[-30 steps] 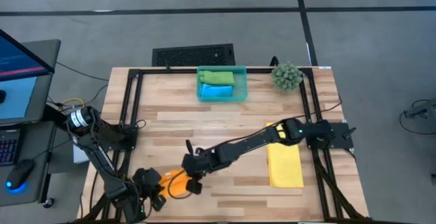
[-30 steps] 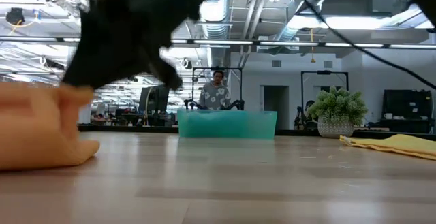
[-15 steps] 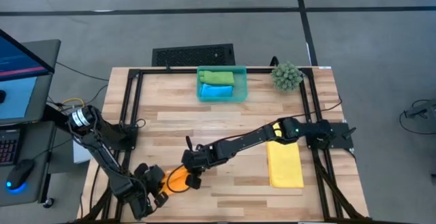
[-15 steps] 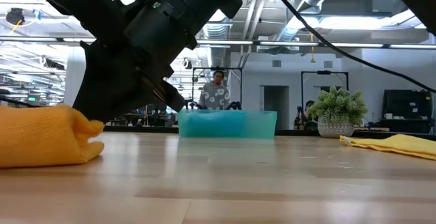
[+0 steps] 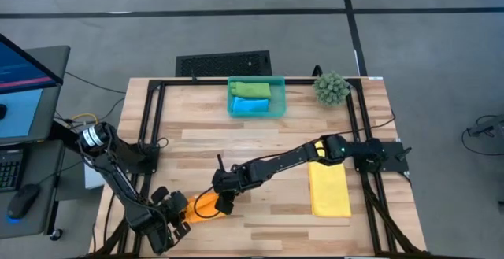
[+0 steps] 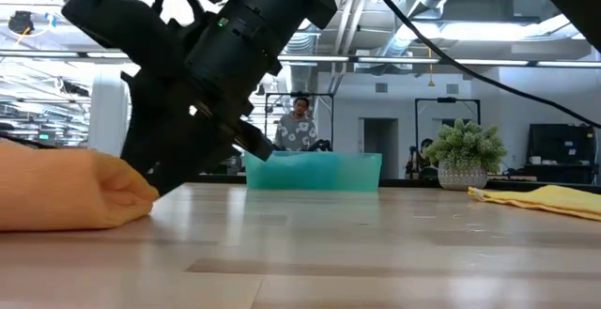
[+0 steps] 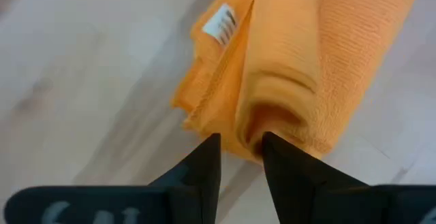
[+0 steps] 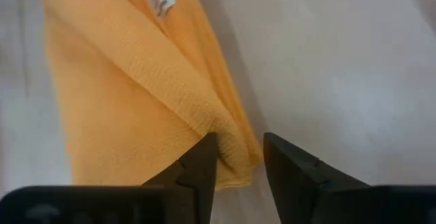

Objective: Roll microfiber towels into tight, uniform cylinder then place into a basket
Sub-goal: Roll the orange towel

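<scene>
The soft orange microfiber towel (image 5: 203, 205) lies half-rolled near the table's front edge, between the left gripper (image 5: 175, 214) and right gripper (image 5: 224, 199), both parted, holding nothing; each should re-pinch its end evenly, keeping the roll tight

Two dark jointed arms (image 5: 279, 163)

The rolled towel (image 5: 204, 206) lies on the table (image 5: 260, 145) between the left gripper (image 5: 178, 212) and the right gripper (image 5: 223, 202). Beyond the right gripper sits the basket (image 5: 278, 92) holding two towels (image 5: 250, 98). Right of it lies a flat towel (image 5: 329, 193).
</scene>
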You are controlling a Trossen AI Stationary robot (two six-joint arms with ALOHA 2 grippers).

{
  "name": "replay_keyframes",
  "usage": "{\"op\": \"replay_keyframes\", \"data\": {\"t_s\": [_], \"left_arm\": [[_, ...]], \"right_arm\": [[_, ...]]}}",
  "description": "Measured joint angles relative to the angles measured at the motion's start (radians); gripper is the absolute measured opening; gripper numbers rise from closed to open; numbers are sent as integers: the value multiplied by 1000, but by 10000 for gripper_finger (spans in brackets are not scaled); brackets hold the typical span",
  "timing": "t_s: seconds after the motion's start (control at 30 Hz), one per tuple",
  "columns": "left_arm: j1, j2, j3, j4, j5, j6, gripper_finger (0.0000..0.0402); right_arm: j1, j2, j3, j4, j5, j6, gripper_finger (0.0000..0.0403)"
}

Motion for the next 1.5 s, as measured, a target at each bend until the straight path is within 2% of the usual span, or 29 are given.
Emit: {"op": "replay_keyframes", "data": {"t_s": [0.17,0.23,0.33,0.43,0.57,0.73,0.93,1.2,1.5], "left_arm": [[-25,0,106,-182,-65,13,98],[-45,0,161,-233,-177,49,98],[-68,0,209,-205,-374,158,98],[-58,0,203,-131,-444,244,98],[-16,23,125,-13,-422,303,98],[13,46,22,80,-312,268,98],[11,51,-55,170,-296,204,97],[11,49,-191,422,-281,199,97],[9,46,-223,476,-283,198,97]], "right_arm": [[0,0,0,17,21,0,124],[0,0,0,25,17,0,119],[0,0,0,24,16,0,117],[0,0,0,26,15,0,117],[0,0,0,42,14,0,118],[2,1,0,45,14,1,118],[3,1,0,48,13,-5,118],[2,1,0,48,13,-27,118],[8,-47,2,30,17,-113,118]]}}
